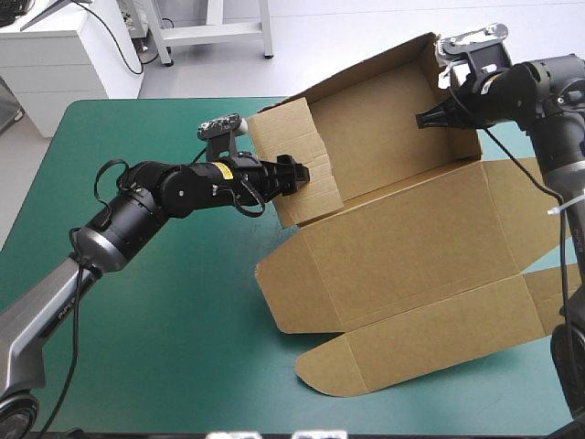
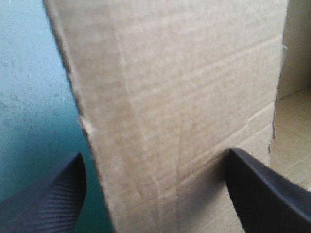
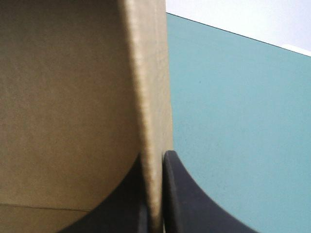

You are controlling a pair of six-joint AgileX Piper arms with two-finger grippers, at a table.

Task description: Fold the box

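box (image 1: 411, 256) plain brown, faint ribbed lines; cover (image 1: 183, 320) teal-green; fingers (image 2: 48, 204) black, fine weave pattern.

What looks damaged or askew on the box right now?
Nothing torn. The box lies skewed to the table edges; its wall ahead of the open left gripper shows faint creases. The right gripper pinches the right wall.

Brown box (image 1: 402, 247): walls partly raised, lid flat on teal-green table's right half.
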